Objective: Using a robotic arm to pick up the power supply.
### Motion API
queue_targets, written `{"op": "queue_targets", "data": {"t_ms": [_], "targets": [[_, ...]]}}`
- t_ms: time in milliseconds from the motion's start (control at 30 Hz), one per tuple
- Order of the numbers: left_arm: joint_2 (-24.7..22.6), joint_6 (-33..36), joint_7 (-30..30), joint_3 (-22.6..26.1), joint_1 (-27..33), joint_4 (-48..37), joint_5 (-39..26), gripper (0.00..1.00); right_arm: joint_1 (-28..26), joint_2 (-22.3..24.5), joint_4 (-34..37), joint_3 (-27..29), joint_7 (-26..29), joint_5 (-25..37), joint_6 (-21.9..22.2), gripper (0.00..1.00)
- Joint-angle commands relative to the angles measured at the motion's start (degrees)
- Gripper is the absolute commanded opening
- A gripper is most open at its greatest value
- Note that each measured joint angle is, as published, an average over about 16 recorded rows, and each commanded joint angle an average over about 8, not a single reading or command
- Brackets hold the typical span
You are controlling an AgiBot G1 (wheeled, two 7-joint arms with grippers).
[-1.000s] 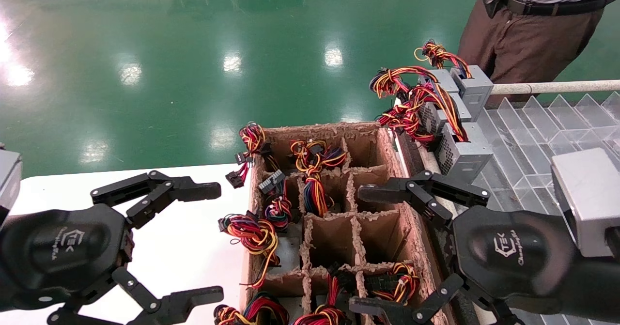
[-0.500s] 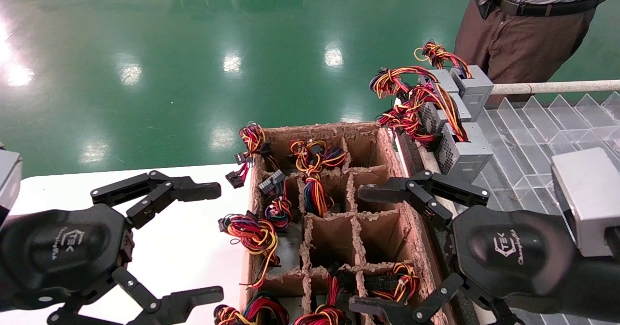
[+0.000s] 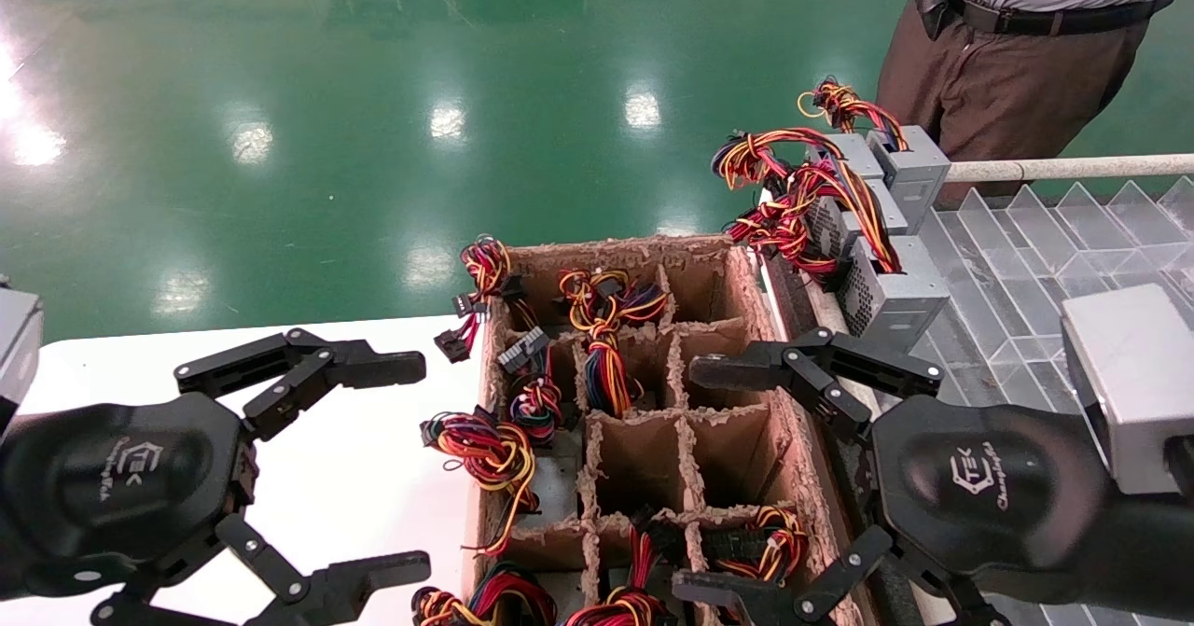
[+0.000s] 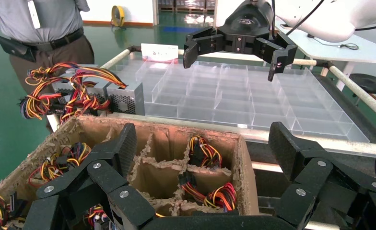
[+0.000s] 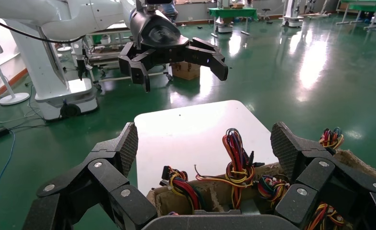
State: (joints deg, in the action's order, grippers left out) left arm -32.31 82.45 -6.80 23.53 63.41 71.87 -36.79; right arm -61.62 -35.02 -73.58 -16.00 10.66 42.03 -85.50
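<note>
Three grey power supplies stand at the far-left corner of a clear tray; the closest one shows a perforated grille and trails red, yellow and black wires. They also show in the left wrist view. More wire bundles stick out of the cardboard divider box, with a grey casing in one cell. My right gripper hovers open over the box's right side, holding nothing. My left gripper hangs open above the white table, left of the box.
The white table lies left of the box. The clear compartment tray with a pale rail fills the right. A person stands behind the tray. Beyond the table is green floor.
The person behind the tray has shifted slightly to the left. Both grippers and the power supplies are where they were.
</note>
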Motion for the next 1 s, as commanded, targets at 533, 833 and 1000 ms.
{"op": "queue_targets", "data": {"t_ms": [533,833,1000], "targets": [[0.0,0.0,0.0,0.0,0.0,0.0,0.0,1.00,0.0,0.0,0.0,0.0,0.0,0.0,0.0,1.00],[0.0,0.0,0.0,0.0,0.0,0.0,0.0,1.00,0.0,0.0,0.0,0.0,0.0,0.0,0.0,1.00],[0.0,0.0,0.0,0.0,0.0,0.0,0.0,1.00,0.0,0.0,0.0,0.0,0.0,0.0,0.0,1.00]]}}
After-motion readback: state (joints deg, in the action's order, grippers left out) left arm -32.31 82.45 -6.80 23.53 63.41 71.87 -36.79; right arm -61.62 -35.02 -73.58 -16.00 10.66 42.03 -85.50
